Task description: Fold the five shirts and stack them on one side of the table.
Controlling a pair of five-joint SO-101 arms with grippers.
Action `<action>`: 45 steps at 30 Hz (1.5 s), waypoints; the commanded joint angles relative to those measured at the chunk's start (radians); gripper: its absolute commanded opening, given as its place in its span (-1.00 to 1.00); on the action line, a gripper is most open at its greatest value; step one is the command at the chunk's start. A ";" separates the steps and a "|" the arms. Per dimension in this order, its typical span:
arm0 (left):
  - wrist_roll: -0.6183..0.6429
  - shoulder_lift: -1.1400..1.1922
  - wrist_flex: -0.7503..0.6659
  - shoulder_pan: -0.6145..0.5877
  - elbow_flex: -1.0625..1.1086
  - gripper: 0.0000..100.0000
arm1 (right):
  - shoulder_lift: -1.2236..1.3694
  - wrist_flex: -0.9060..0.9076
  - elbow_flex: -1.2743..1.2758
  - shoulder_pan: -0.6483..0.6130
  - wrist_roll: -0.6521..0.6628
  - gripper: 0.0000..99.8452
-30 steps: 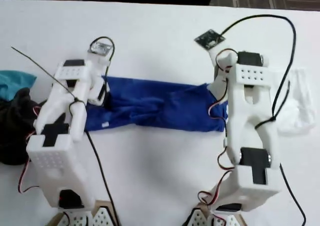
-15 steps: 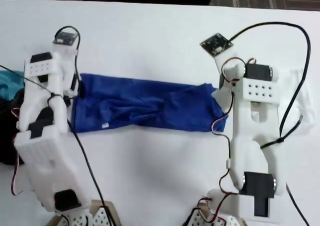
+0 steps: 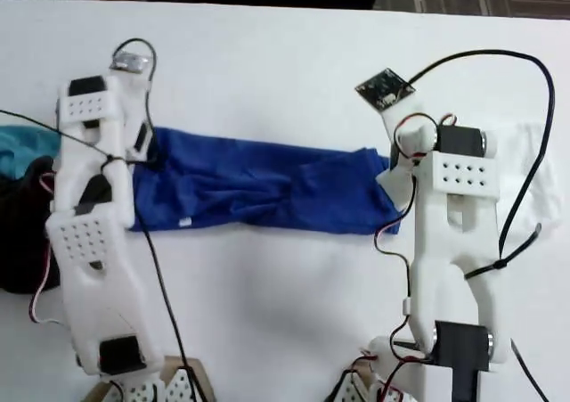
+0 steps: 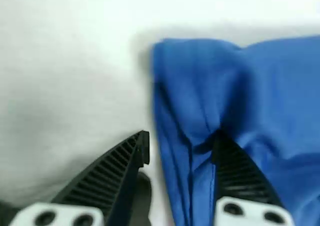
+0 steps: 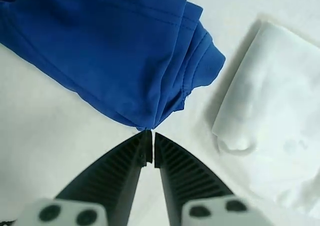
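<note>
Blue shirt (image 3: 267, 188) is lying stretched across the middle of the bench (image 3: 285, 54). Left tool (image 4: 182, 140) is gaping over one end; right tool (image 5: 150, 142) is sitting clenched at the other, perhaps pinching it.

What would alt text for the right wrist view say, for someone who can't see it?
The right end effector has its two black fingers almost closed together, tips at a corner of a rumpled blue shirt. A folded white shirt lies beside it on the white table.
</note>
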 commanded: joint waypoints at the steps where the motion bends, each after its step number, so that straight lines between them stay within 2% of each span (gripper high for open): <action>1: -0.012 0.037 0.112 0.064 -0.042 -0.54 | -0.056 -0.002 -0.003 0.005 0.000 -0.95; 4: -0.017 0.063 0.160 0.071 -0.073 -0.62 | -0.056 -0.002 -0.006 0.007 0.000 -0.95; 9: -0.058 0.109 0.207 0.064 -0.133 -0.95 | -0.108 0.004 0.006 0.015 0.000 -0.96; 10: -0.058 0.112 0.216 0.064 -0.150 -0.96 | -0.134 0.004 0.018 0.015 0.000 -0.96; 18: -0.058 0.106 0.272 0.055 -0.305 -0.89 | -0.325 -0.051 0.203 0.013 0.068 -0.96; 24: -0.057 0.106 0.272 -0.002 -0.323 -0.52 | -0.360 -0.053 0.276 0.013 0.091 -0.96; 29: -0.064 0.109 0.262 -0.046 -0.323 -0.55 | -0.358 -0.053 0.276 0.007 0.091 -0.96; 41: -0.069 0.173 0.175 -0.057 -0.314 -0.55 | -0.360 -0.048 0.279 0.015 0.091 -0.96; 45: -0.080 0.245 0.210 -0.058 -0.352 -0.56 | -0.360 -0.050 0.279 0.013 0.091 -0.96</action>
